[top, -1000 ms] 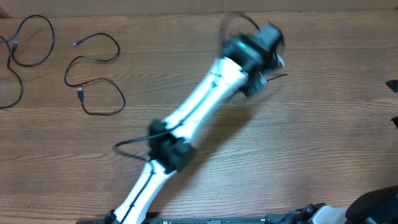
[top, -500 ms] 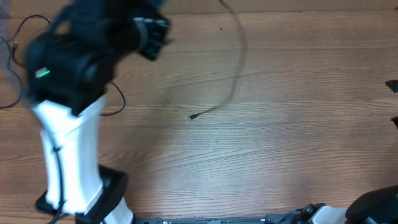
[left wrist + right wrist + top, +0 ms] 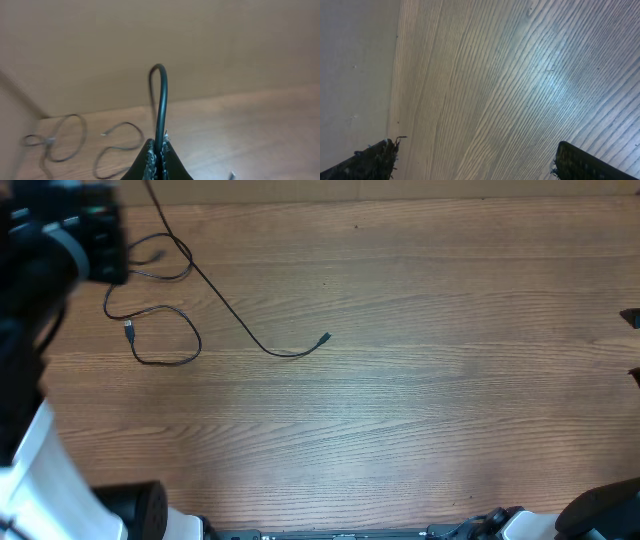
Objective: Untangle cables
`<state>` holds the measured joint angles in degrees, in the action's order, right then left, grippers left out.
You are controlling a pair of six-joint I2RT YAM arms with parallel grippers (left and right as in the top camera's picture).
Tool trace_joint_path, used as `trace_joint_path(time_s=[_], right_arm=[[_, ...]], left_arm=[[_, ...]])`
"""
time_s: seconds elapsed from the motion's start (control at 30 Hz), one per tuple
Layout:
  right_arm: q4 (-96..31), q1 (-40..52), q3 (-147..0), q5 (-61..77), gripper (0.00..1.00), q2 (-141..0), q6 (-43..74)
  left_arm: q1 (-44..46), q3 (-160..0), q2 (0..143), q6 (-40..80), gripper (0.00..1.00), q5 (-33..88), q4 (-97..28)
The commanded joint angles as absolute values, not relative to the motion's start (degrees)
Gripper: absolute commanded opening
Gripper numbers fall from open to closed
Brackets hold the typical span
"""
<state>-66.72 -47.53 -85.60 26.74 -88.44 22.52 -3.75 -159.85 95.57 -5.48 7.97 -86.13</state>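
The left claw (image 3: 156, 156) was pinched shut on a thin, glossy black cable (image 3: 161, 100), which arched upward out of its rough-textured pads (image 3: 150, 159) in a narrow hook. From overhead, that cable (image 3: 222, 303) ran down from the table's far left edge in a long slant and curled up to a small plug near mid-table. A second cable (image 3: 160, 363) lay in loose round loops just left of it, on the far left of the table. The right claw (image 3: 475, 150) stood wide and empty above the table (image 3: 450, 380), whose top was pale, streaky wood grain.
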Motion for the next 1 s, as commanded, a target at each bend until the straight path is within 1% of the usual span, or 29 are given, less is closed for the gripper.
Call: trace_joint_path(time_s=[0.0,0.13,0.3,0.43,0.47,0.5,0.57,0.7,0.87,0.97], right_arm=[[-66.54,-47.59,-87.07,26.55,1.0,-87.66,22.61],[-66.52,-47.59,-87.07,26.55,1.0,-87.66,22.63],[-66.52,-47.59,-87.07,26.55,1.0,-87.66,22.61],[-66.54,-47.59,-87.07,26.55,1.0,-87.66,22.63],[-66.54,-47.59,-87.07,26.55,1.0,-87.66,22.61],[-66.52,-47.59,-87.07,26.55,1.0,-87.66,22.63],[-66.54,-47.59,-87.07,26.55,1.0,-87.66,22.61],[-66.52,-47.59,-87.07,26.55,1.0,-87.66,22.61],[-66.52,-47.59,-87.07,26.55,1.0,-87.66,22.61],[-66.52,-47.59,-87.07,26.55,1.0,-87.66,22.61]], left_arm=[[-11.03,-160.24,91.37,-3.55,0.04,9.04,-85.38],[-19.88,-160.24,90.56,-3.51,0.04,8.82,-85.01],[-31.73,-160.22,91.61,1.8,0.04,8.99,-85.08],[-39.38,-160.22,92.64,2.9,0.04,16.84,-85.8],[-41.01,-160.22,92.99,2.79,0.08,18.13,-86.08],[-42.35,-160.22,93.34,2.81,0.09,18.02,-86.46],[-43.92,-160.22,94.15,2.81,0.09,17.41,-87.2],[-45.1,-160.22,96.33,2.83,0.04,17.52,-90.54],[-45.08,-160.22,99.72,8.47,0.04,11.99,-94.06],[-45.06,-160.22,101.67,9.45,0.04,12.05,-95.98]])
